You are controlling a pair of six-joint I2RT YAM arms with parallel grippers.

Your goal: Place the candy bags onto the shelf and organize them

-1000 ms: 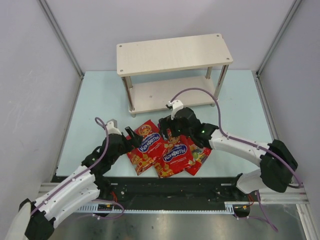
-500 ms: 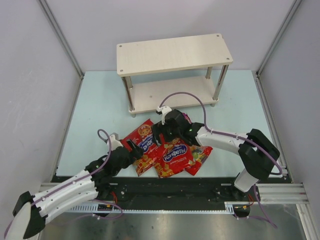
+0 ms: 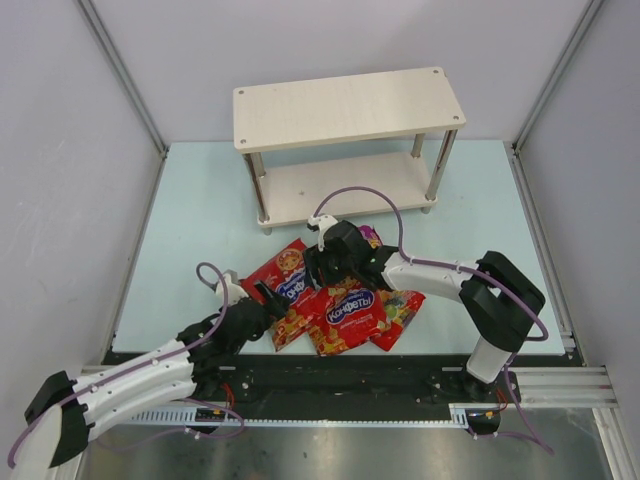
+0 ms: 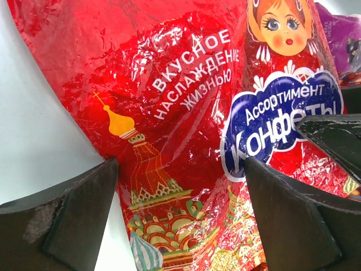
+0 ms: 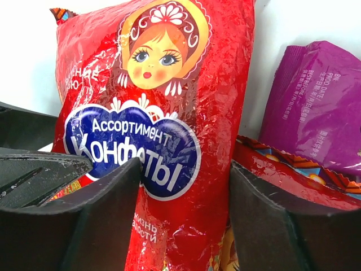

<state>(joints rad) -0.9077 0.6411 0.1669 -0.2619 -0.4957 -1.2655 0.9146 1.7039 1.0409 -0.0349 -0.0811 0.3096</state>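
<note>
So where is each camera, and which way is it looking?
Top camera: above, behind the robot, looking down at the table, shelf and bags; left arm and right arm show.
Left wrist: on the left arm, looking past its fingers at the red doll bag.
Right wrist: on the right arm, fingers either side of the doll bag, purple bag beside.
Shared: both wrist views see doll bag and purple bag.

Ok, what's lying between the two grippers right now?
One large red candy bag, doll label up, lies between the left gripper and right gripper; the top view shows it.
</note>
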